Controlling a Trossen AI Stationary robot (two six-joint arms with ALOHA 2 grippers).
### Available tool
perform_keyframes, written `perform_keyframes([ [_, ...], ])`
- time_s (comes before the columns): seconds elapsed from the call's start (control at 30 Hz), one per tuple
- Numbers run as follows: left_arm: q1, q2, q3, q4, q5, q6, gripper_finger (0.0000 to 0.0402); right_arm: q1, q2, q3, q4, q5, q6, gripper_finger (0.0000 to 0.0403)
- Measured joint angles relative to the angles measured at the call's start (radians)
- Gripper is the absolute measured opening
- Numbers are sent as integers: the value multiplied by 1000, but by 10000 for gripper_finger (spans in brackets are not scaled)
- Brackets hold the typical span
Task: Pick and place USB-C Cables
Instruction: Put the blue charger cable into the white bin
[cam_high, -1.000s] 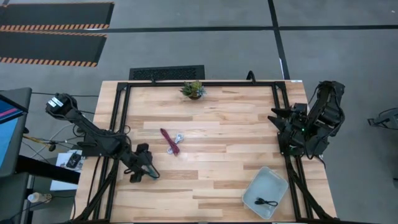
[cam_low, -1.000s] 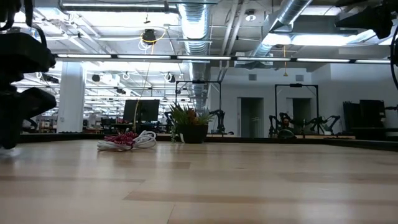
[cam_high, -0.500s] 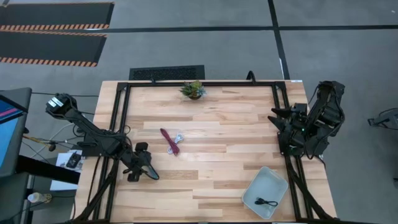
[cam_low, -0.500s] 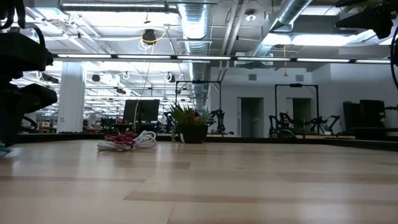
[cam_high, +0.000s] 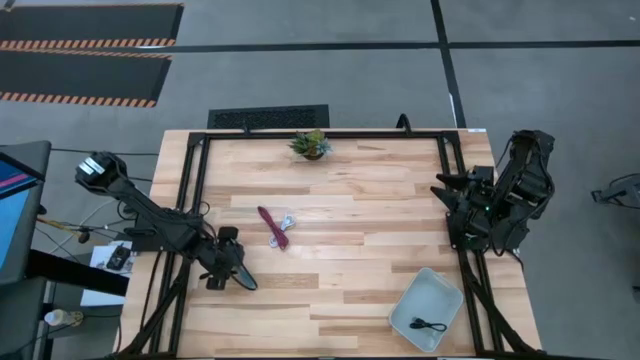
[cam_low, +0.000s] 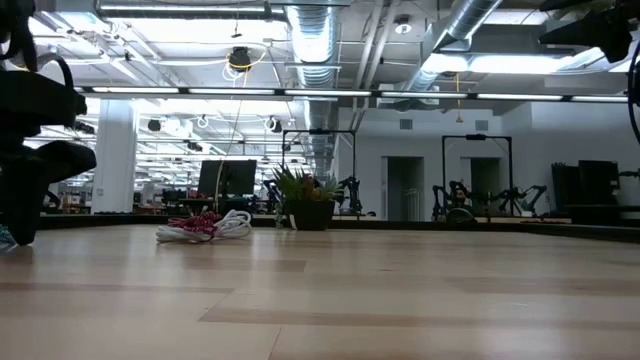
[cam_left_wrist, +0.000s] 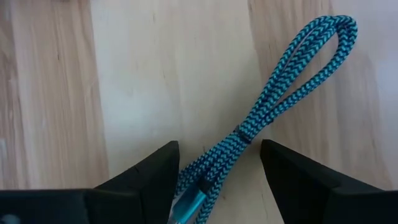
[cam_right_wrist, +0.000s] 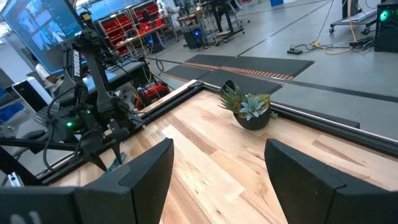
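Note:
The teal cable (cam_left_wrist: 292, 81) is a braided bundle lying flat on the wood near the table's left side. My left gripper (cam_left_wrist: 219, 149) is open and points down over it, near the left rail (cam_high: 236, 276). Its two fingers stand on either side of the bundle's connector end (cam_left_wrist: 194, 199). The maroon cable (cam_high: 268, 223) and the white cable (cam_high: 288, 224) lie side by side mid-table, also seen in the low view as maroon cable (cam_low: 200, 224) and white cable (cam_low: 235, 222). The black cable (cam_high: 431, 325) lies in the tray. My right gripper (cam_right_wrist: 217, 168) is open and waits at the right edge.
A pale tray (cam_high: 415, 300) sits at the near right corner. A small potted plant (cam_high: 311, 143) stands at the far edge. Black frame rails (cam_high: 190, 230) run along both sides of the table. Bare wood spreads between the cables and the tray.
My left gripper has sunk slightly over the teal cable, staying open. The cables have not moved.

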Motion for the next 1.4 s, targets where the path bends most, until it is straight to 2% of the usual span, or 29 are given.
perform_keyframes([
  [0.17,0,73,24,0,-16,-35,217,0,0,0,0,0,0,279],
  [0.27,-1,84,44,-20,-22,-37,199,0,0,0,-1,1,0,279],
  [0.4,-1,85,50,-9,-24,-37,146,0,0,0,-3,1,0,279],
  [0.6,0,86,49,-6,-56,-91,37,0,0,0,0,1,0,279],
  [0.67,0,86,49,-5,-62,-107,12,0,0,0,1,1,0,279],
  [1.17,0,86,47,25,-118,-234,5,0,0,0,1,-39,0,279],
  [1.4,2,89,45,44,-183,-256,6,0,0,0,1,-63,1,279],
])
